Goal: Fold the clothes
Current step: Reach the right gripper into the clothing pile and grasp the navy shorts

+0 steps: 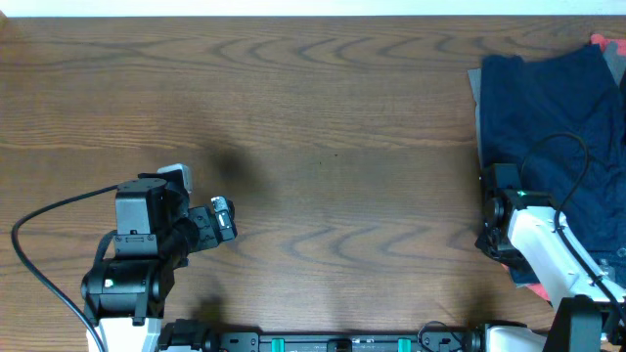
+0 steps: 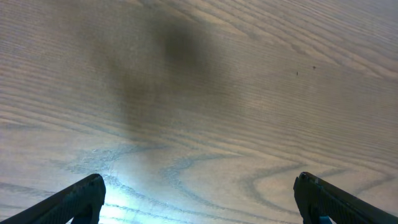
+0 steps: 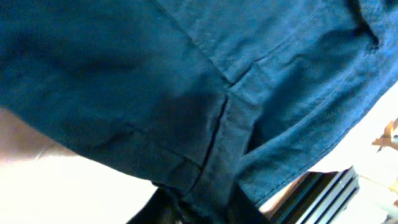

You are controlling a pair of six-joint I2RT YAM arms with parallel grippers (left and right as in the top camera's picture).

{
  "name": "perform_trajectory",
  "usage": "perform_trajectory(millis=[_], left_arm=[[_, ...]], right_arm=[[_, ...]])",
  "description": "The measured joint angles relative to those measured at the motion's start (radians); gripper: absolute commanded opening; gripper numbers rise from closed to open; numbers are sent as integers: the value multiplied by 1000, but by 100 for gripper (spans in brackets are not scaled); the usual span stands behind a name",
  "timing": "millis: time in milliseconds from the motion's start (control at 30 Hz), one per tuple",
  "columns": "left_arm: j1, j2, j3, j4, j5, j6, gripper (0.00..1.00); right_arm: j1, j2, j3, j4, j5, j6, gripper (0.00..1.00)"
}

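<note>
A brown wood-grain table [image 1: 323, 117] fills the overhead view; the left gripper [image 1: 224, 217] hovers at lower left over the wood, and navy shorts [image 1: 548, 108] lie piled at the right edge, a coral-red garment [image 1: 608, 44] peeking out at upper right, the right arm [image 1: 548, 259] at their lower left side. Left wrist view: its 2 fingertips [image 2: 74, 202] stand spread wide above the wood. Right wrist view: navy fabric fills the frame, and the right gripper [image 3: 202, 208], bottom centre, pinches a seamed hem

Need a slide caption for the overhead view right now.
Left end effector open over wood table; right arm at navy shorts on the table's right edge.
</note>
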Motion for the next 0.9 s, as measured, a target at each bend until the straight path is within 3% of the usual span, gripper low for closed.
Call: perform_trajectory(millis=[67,133,333,533,633,733,900], left_arm=[[0,0,0,0,0,0,98],[0,0,0,0,0,0,98],[0,0,0,1,0,0,98],[0,0,0,2,0,0,98],[0,0,0,2,0,0,98],[0,0,0,2,0,0,98],[0,0,0,2,0,0,98]], right_arm=[[0,0,1,-10,7,-2,2],[0,0,11,-43,12,0,3],[0,0,72,-127,5,1,36],[0,0,97,-134,-5,-2,38],[0,0,97,-137,-11,0,29],[0,0,97,-137,-14,-6,1],[0,0,97,-134,-18,-2,1]])
